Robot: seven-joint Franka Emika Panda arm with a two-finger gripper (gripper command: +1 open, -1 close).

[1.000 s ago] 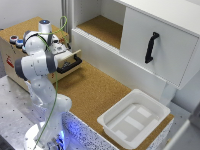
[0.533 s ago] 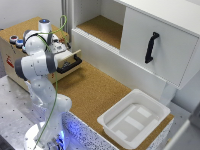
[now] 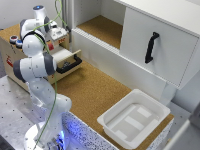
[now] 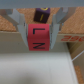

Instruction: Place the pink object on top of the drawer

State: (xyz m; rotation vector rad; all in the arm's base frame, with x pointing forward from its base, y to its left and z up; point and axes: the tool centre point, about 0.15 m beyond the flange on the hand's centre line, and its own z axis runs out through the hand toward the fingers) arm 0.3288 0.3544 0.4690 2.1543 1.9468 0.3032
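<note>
In the wrist view the pink object (image 4: 40,38), a block with black letters on it, sits upright between my gripper's (image 4: 40,31) two grey fingers (image 4: 21,28), which press on its sides. Behind it is the drawer unit's cork-brown top (image 4: 15,13); a pale surface (image 4: 35,70) lies below the edge. In the exterior view the gripper (image 3: 58,34) hovers at the front edge of the drawer unit (image 3: 11,54), above its pulled-out pale drawer (image 3: 66,56) with the black bar handle (image 3: 70,64). The hand hides most of the pink object there.
A purple and yellow item (image 4: 43,12) lies on the cork top just beyond the block. The large white cabinet (image 3: 160,45) with its black vertical handle (image 3: 151,47) and an open compartment (image 3: 102,27) fills the back. A white tub (image 3: 133,118) stands on the cork mat (image 3: 92,90).
</note>
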